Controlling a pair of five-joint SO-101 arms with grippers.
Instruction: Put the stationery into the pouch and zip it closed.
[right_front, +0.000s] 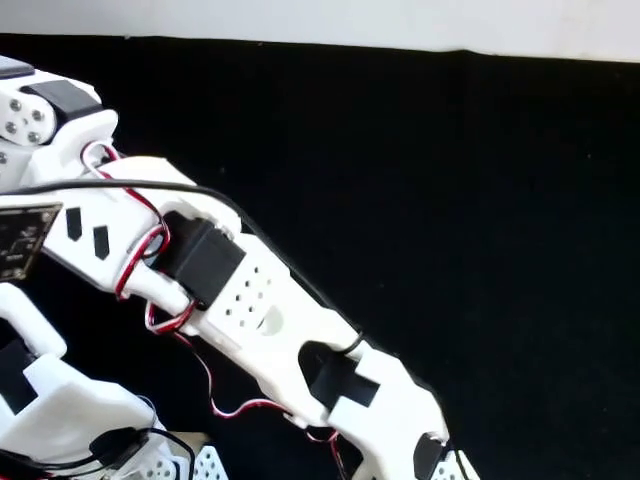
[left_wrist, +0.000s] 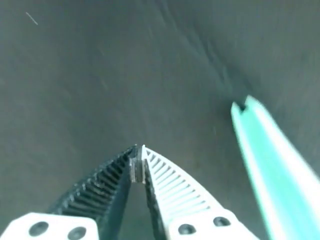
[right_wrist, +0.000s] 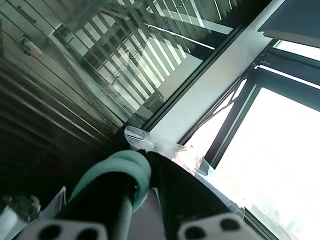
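In the left wrist view my left gripper (left_wrist: 138, 159) is shut, its black and white fingertips meeting with nothing between them. Beside it a teal strip (left_wrist: 270, 165) with a notched end lies slanted over a dark surface. My right gripper (right_wrist: 145, 165) is tilted up toward a window. It is shut on the pouch, whose teal edge (right_wrist: 122, 167) curls over one finger while crumpled clear plastic (right_wrist: 167, 150) sticks out past the tips. What is inside the pouch is hidden.
In the high view a white arm (right_front: 260, 300) with red and black wires stretches from upper left to the bottom edge over the black table (right_front: 450, 200). Part of another arm (right_front: 60, 410) sits at bottom left. A pale wall (right_front: 400, 20) borders the far side.
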